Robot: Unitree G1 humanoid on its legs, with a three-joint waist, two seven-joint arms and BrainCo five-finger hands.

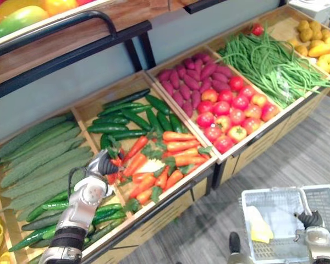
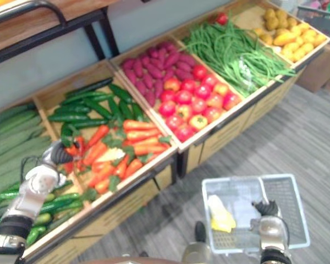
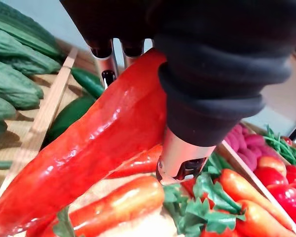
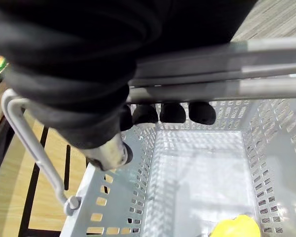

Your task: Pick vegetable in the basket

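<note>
Fingers [image 3: 106, 65] of left hand [image 1: 103, 163] pinch red pepper [image 3: 103, 143] beside crate divider [image 3: 47, 111]; right hand [image 1: 311, 220] curls round basket handle [image 4: 212, 91].

Left hand [image 1: 104, 164], arm extended, has fingers curled round a red pepper [image 3: 98, 143]; right hand's [image 1: 312, 220] fingers clasp a basket handle [image 4: 237, 86].

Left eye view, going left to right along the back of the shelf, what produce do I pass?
pale green gourds → dark green cucumbers → purple sweet potatoes → green beans → yellow vegetables
</note>
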